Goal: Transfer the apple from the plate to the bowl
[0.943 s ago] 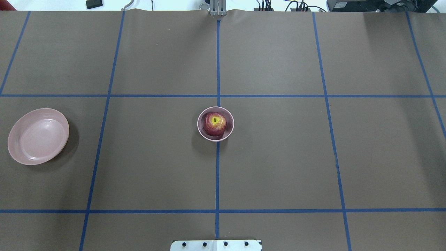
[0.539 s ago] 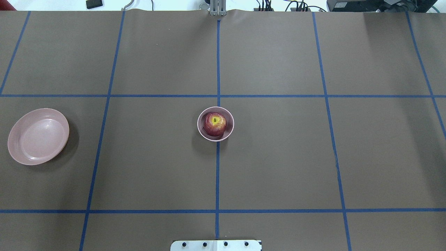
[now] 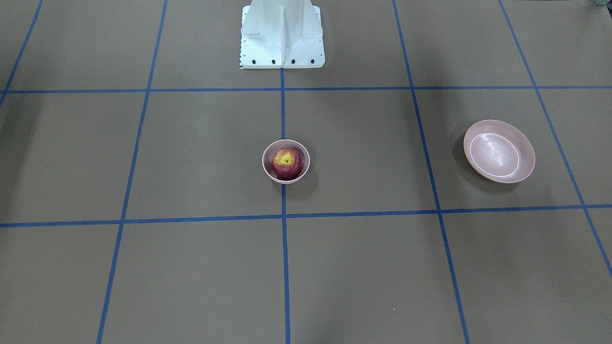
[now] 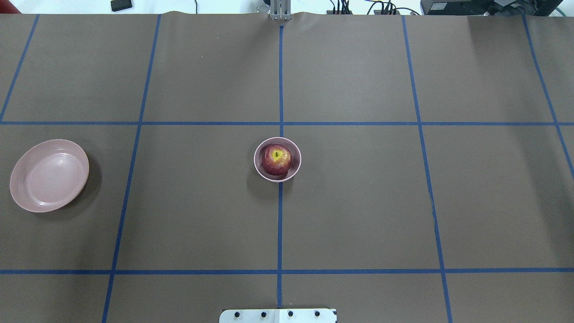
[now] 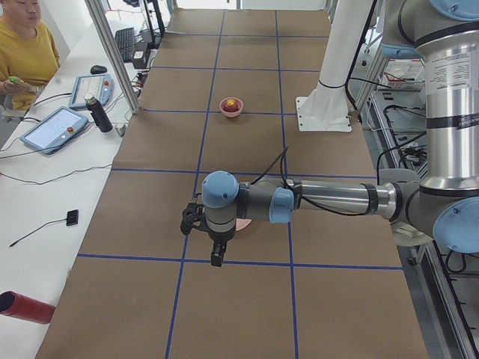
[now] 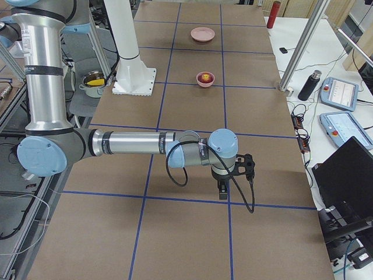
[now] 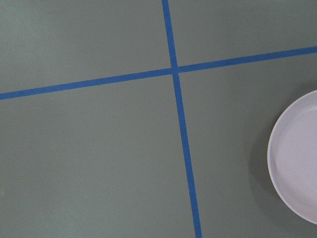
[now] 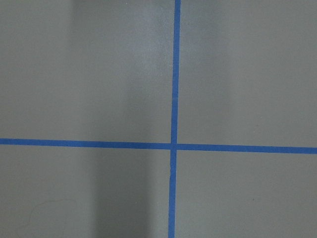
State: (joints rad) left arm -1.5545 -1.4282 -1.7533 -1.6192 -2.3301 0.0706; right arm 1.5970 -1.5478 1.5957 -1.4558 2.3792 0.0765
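Note:
The dark red apple (image 4: pixel 276 160) (image 3: pixel 287 164) sits inside the small deep pink bowl (image 4: pixel 256 160) (image 3: pixel 264 161) at the table's centre, on the middle blue line. The wide shallow pink plate (image 4: pixel 49 175) (image 3: pixel 498 151) lies empty far on my left side; its edge shows in the left wrist view (image 7: pixel 297 158). My left gripper (image 5: pixel 216 250) hangs near the plate and shows only in the exterior left view. My right gripper (image 6: pixel 222 189) hangs over the table's right end and shows only in the exterior right view. I cannot tell whether either is open or shut.
The brown table cover carries a blue tape grid. My white base (image 3: pixel 282 36) stands at the near edge. A side bench with tablets (image 5: pixel 54 129), a black bottle (image 5: pixel 97 114) and an operator (image 5: pixel 26 45) runs along the far side.

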